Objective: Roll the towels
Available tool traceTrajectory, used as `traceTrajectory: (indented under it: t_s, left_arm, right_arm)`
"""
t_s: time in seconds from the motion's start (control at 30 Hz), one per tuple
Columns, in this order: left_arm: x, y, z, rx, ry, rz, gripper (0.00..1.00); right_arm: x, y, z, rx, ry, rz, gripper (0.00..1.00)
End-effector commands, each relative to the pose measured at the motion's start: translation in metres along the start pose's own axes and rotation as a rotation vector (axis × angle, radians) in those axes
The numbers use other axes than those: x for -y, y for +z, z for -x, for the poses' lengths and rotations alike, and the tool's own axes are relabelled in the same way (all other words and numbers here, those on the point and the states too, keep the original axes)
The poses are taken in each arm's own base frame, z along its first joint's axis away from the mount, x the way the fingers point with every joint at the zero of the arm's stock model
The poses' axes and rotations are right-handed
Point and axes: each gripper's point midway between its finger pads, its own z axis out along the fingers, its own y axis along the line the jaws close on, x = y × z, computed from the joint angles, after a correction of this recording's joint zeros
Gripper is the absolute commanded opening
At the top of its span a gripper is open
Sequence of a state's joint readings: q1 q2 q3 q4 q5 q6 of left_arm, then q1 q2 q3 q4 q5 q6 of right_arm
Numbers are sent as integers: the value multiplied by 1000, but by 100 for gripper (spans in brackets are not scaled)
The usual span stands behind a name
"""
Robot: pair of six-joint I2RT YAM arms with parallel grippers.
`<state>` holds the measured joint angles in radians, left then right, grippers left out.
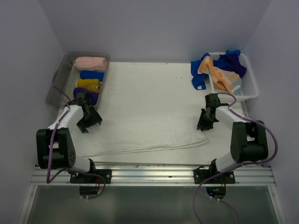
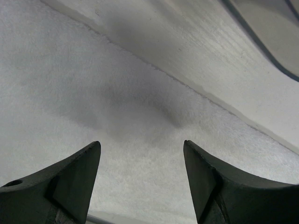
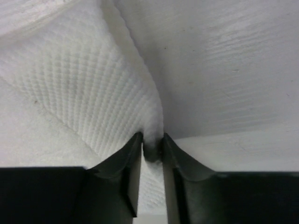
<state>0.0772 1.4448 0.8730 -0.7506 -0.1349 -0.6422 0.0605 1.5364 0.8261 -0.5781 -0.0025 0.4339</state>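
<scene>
White towel (image 1: pixel 140 135): you have it lying flat as a long strip across the near half of the table (image 1: pixel 154 84), its length running left to right between the two arms. The near long edge curves a little and the right end tapers to a blunt corner. The cloth looks almost the same white as the table, so from the top camera its far edge is hard to trace

Right gripper (image 1: pixel 204 125): it is down at the towel's right end, on the far corner. In the right wrist view your jaws are nearly together, clamped on a small tuft of white cloth. A raised fold runs up from the pinch, and the cloth to the left of it shows a fine waffle weave

Left gripper (image 1: pixel 88 122): it sits over the towel's left end with its jaws wide apart and nothing between them. The left wrist view shows smooth, soft nap under the fingers (image 2: pixel 70 182) and the towel's edge running diagonally, with bare table beyond. You cannot tell from these views whether the fingertips touch the cloth

Tub (image 1: pixel 55 91), far left: four rolled towels lie in a row, from far to near a pink roll (image 1: pixel 91 63), blue roll (image 1: pixel 92 74), yellow roll (image 1: pixel 88 85) and purple roll (image 1: pixel 88 96). The left arm overlaps the purple one

Basket (image 1: pixel 251 88), far right: unrolled blue towels (image 1: pixel 231 63) and an orange towel (image 1: pixel 219 77) are heaped loosely, and one blue piece hangs over the left rim onto the table
</scene>
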Motion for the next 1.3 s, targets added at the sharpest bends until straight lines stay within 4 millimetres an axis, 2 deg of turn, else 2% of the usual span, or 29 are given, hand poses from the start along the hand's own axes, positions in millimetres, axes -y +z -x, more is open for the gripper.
traceTrajectory:
  t_s: [0.0, 0.1, 0.23, 0.37, 0.43, 0.47, 0.53, 0.57, 0.63, 0.67, 0.7, 0.73, 0.8, 0.83, 0.93, 0.97, 1.0, 1.03, 1.07, 1.1, 1.13, 1.17, 1.27]
  left_arm:
    - [0, -8, 6, 29, -1, -8, 75]
    - [0, -7, 5, 26, -2, -9, 75]
    - [0, -5, 3, 20, 2, -11, 75]
    - [9, 0, -10, -12, 11, -58, 75]
    - [22, 3, -24, -41, 28, -85, 75]
    - [35, 1, -38, -53, 63, -105, 74]
    - [51, 2, -54, -81, 98, -129, 74]
    - [62, 2, -60, -82, 112, -160, 74]
    - [86, 2, -80, -116, 154, -213, 74]
    - [101, -2, -91, -122, 194, -240, 74]
    - [107, 1, -99, -138, 215, -240, 74]
    - [117, 0, -103, -137, 235, -252, 74]
    - [138, 1, -121, -148, 303, -263, 74]
    - [146, 2, -126, -148, 322, -263, 74]
    - [185, 3, -148, -160, 402, -306, 74]
    - [208, -6, -156, -152, 436, -345, 74]
    - [214, 3, -165, -168, 459, -329, 74]
    - [225, 2, -168, -162, 477, -342, 74]
    - [234, 1, -179, -165, 511, -351, 74]
    - [251, 1, -184, -175, 529, -373, 74]
    - [259, 0, -187, -177, 545, -384, 74]
    - [274, -10, -187, -161, 567, -417, 74]
    - [284, -27, -180, -125, 598, -445, 74]
  right_arm:
    - [-2, 8, -7, -20, -22, 15, 19]
    - [1, 2, -4, -5, -14, 0, 0]
    - [9, -13, 9, 60, 13, -59, 0]
    - [22, -49, 29, 175, 56, -125, 0]
    - [29, -73, 41, 246, 85, -141, 0]
    - [35, -81, 46, 269, 106, -151, 0]
    - [40, -107, 60, 349, 132, -153, 0]
    - [49, -116, 61, 357, 159, -171, 0]
    - [50, -144, 73, 440, 181, -151, 0]
    - [51, -154, 74, 453, 182, -147, 0]
    - [50, -163, 77, 472, 180, -140, 0]
    - [46, -181, 85, 516, 179, -117, 0]
    - [41, -197, 87, 534, 164, -88, 0]
    - [37, -211, 93, 565, 158, -62, 0]
    - [23, -236, 99, 602, 137, 12, 0]
    - [17, -240, 98, 598, 123, 35, 0]
    - [12, -245, 100, 602, 111, 52, 0]
    - [6, -257, 104, 626, 95, 75, 0]
    - [-6, -257, 102, 609, 61, 97, 0]
    - [-11, -261, 103, 613, 47, 98, 0]
    - [-17, -269, 105, 626, 40, 110, 0]
    - [-30, -268, 102, 615, 3, 128, 0]
    - [-58, -271, 95, 601, -38, 193, 0]
